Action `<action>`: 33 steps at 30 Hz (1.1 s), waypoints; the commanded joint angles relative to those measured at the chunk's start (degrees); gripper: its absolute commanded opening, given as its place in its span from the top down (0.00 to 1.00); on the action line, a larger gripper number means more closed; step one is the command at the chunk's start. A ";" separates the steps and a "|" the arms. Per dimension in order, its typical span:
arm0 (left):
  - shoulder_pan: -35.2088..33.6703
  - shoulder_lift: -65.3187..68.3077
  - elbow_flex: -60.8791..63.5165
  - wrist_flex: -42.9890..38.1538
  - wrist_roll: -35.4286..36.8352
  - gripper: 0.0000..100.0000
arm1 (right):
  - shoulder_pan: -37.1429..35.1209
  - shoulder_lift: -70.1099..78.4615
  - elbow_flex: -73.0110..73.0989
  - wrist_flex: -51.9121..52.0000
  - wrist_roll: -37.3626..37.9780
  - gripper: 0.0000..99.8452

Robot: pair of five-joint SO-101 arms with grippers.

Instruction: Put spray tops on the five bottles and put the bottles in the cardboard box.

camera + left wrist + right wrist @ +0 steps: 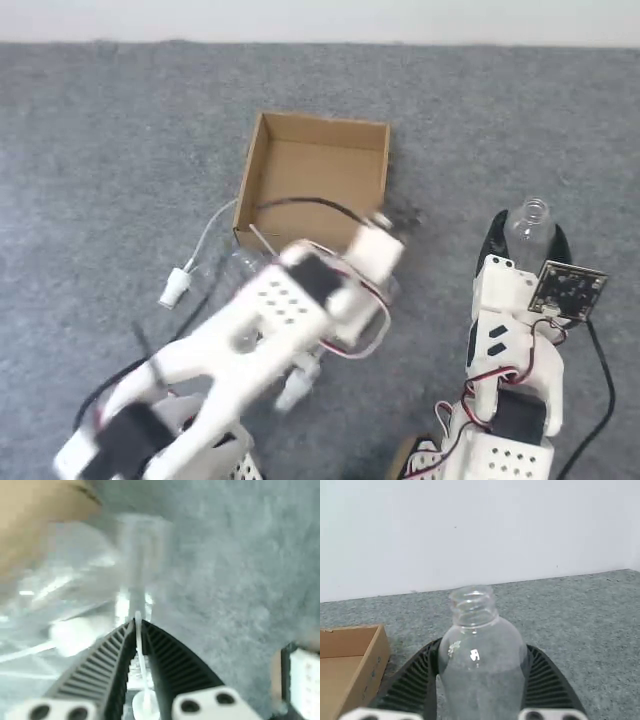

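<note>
Seeing my right tool clenched round a clear bottle, smooth, round-shouldered, its threaded neck open and upright, apart from the cardboard box. My left tool is pinched on a thin clear tube, ribbed black pads nearly touching, with blurred clear plastic beyond. A loose white spray top lies beside the box on the fuzzy grey counter; plain white wall behind.

High, right wrist share cardboard box; left close, probably downward.
</note>
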 commanded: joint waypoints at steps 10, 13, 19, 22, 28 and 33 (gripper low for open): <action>-15.30 -23.56 -0.40 2.11 1.58 0.99 | 0.48 -0.92 -0.88 -1.63 0.00 0.92; -19.60 -26.37 -0.40 2.11 1.58 0.99 | 0.40 -0.92 -0.88 -1.54 0.00 0.92; -28.22 -30.77 1.63 1.14 3.52 0.99 | 0.31 -0.92 -0.09 -1.89 0.00 0.92; -31.91 -33.67 4.18 -0.44 3.52 0.99 | 0.31 -0.92 0.00 -1.89 0.00 0.92; -40.09 -40.62 8.92 -1.14 3.34 0.99 | -0.66 -0.92 0.00 -1.80 0.00 0.92; -46.59 -46.15 15.16 -4.31 3.25 0.99 | -1.54 -0.92 0.09 -1.54 0.00 0.92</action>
